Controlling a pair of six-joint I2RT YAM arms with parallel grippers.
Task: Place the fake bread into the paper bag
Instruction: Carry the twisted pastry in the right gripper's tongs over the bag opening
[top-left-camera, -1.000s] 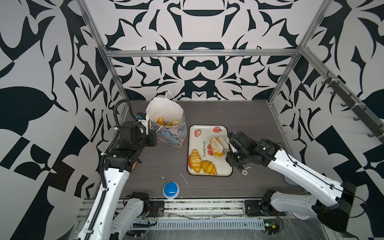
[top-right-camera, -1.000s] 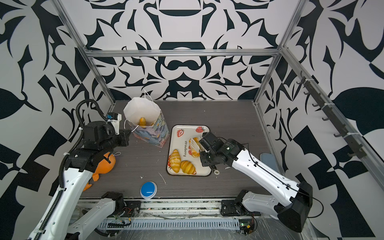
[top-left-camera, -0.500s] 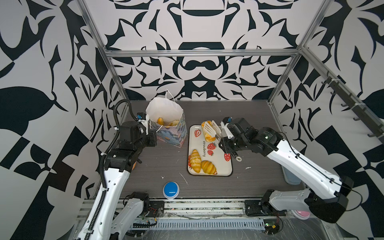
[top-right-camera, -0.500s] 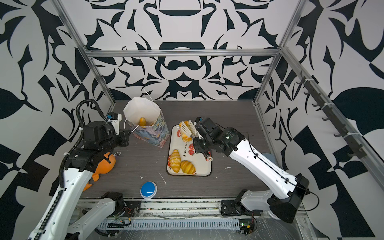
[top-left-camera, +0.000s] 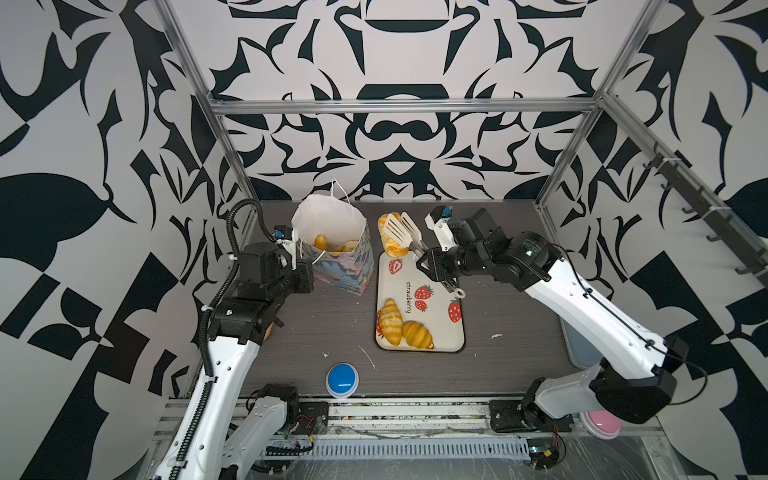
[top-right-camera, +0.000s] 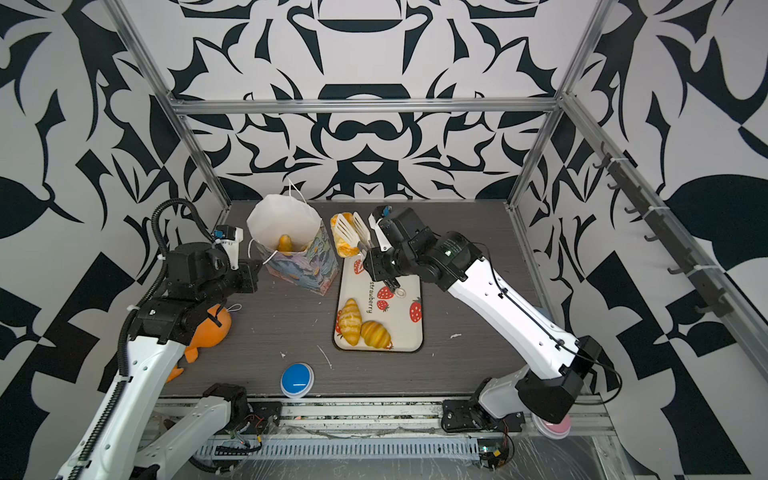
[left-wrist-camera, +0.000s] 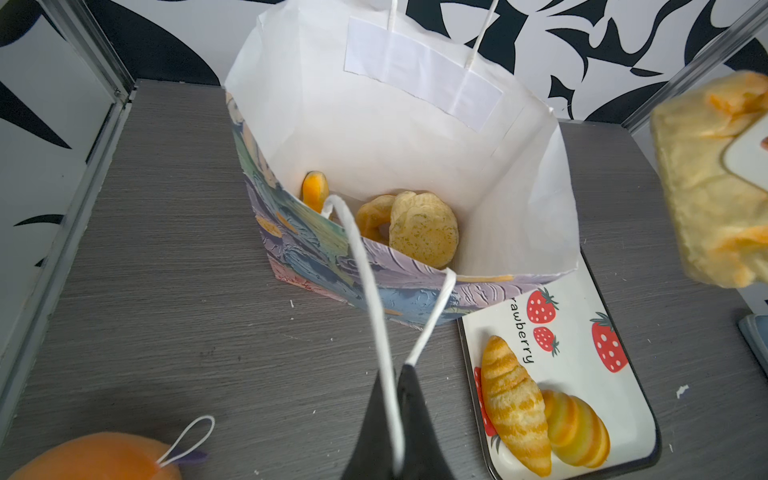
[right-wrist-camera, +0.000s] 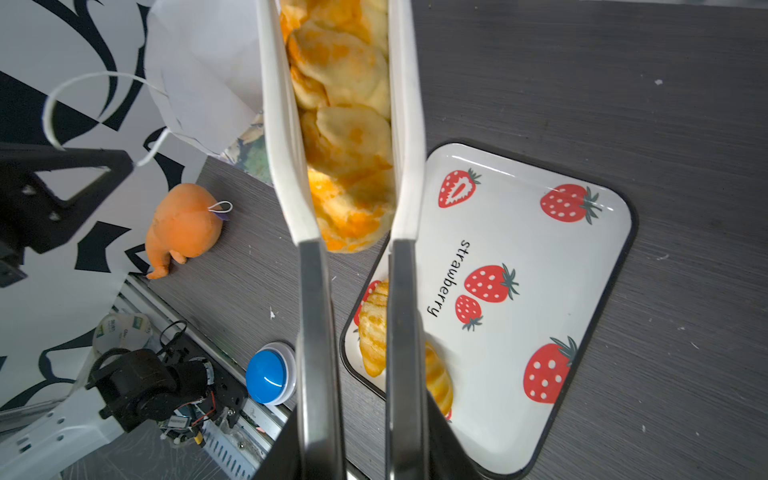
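Observation:
The paper bag (top-left-camera: 338, 268) (top-right-camera: 301, 270) (left-wrist-camera: 415, 137) stands open at the back left. My left gripper (left-wrist-camera: 395, 376) (top-left-camera: 306, 277) is shut on the bag's near cord handle (left-wrist-camera: 365, 282) and pulls it taut. Inside lie a ring doughnut (left-wrist-camera: 372, 216), a round bun (left-wrist-camera: 424, 228) and another fake bread piece (left-wrist-camera: 314, 193). My right gripper (right-wrist-camera: 361, 440) (top-left-camera: 432, 266) is shut on white tongs (top-left-camera: 401, 230) (right-wrist-camera: 401, 124), which clamp a plaited pastry (top-left-camera: 392, 248) (top-right-camera: 345, 248) (right-wrist-camera: 345, 137) in the air just right of the bag's mouth. Two croissants (top-left-camera: 390, 322) (top-left-camera: 417, 334) lie on the strawberry tray (top-left-camera: 440, 291).
A blue button (top-left-camera: 342, 379) sits near the front edge. An orange plush toy (top-right-camera: 212, 328) lies under my left arm. A grey-blue lid (top-left-camera: 577, 349) and a pink disc (top-left-camera: 600, 424) are at the right front. The frame posts and patterned walls close in the table.
My right arm has lifted the plaited pastry off the tray in the tongs and carried it back and up beside the bag's mouth. The left arm has held still.

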